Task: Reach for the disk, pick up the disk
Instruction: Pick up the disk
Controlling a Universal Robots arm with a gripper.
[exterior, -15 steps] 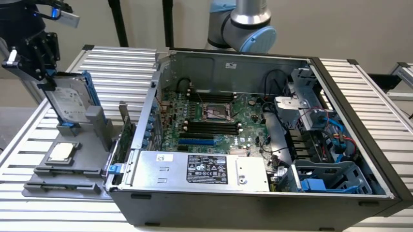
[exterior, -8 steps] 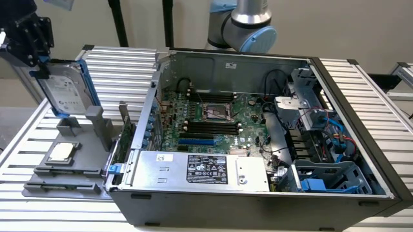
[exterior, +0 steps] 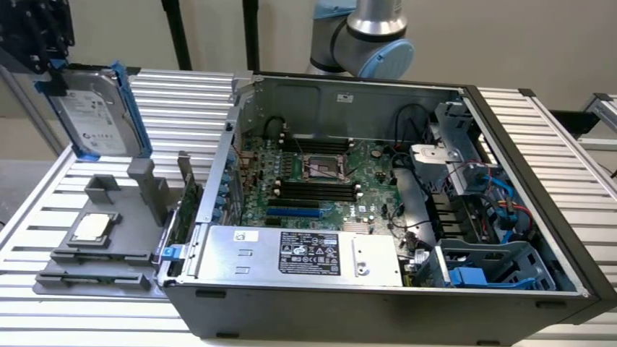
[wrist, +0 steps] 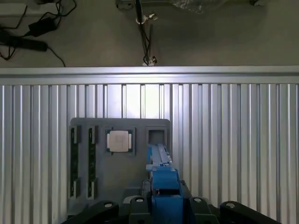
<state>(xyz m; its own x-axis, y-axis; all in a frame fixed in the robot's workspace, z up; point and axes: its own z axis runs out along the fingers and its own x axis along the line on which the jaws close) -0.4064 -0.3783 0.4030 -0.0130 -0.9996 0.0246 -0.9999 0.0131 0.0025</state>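
Note:
The disk (exterior: pixel 97 116), a silver-grey hard drive with a white label and blue carrier rails, hangs upright in the air at the exterior view's far left. It is above the grey fixture tray (exterior: pixel 97 267). My gripper (exterior: pixel 53 69) is shut on its upper end. In the wrist view the disk (wrist: pixel 163 179) appears edge-on as a blue rail between my gripper (wrist: pixel 164 207) fingers, over the slot post (wrist: pixel 156 136) of the fixture tray (wrist: pixel 119 186).
A small square silver chip (exterior: pixel 94 226) sits in the fixture tray. The open computer case (exterior: pixel 386 303) fills the middle of the slatted aluminium table (exterior: pixel 183 94), with a silver power supply box (exterior: pixel 299 251) at its front. Cables lie on the floor (wrist: pixel 28 32) beyond the table edge.

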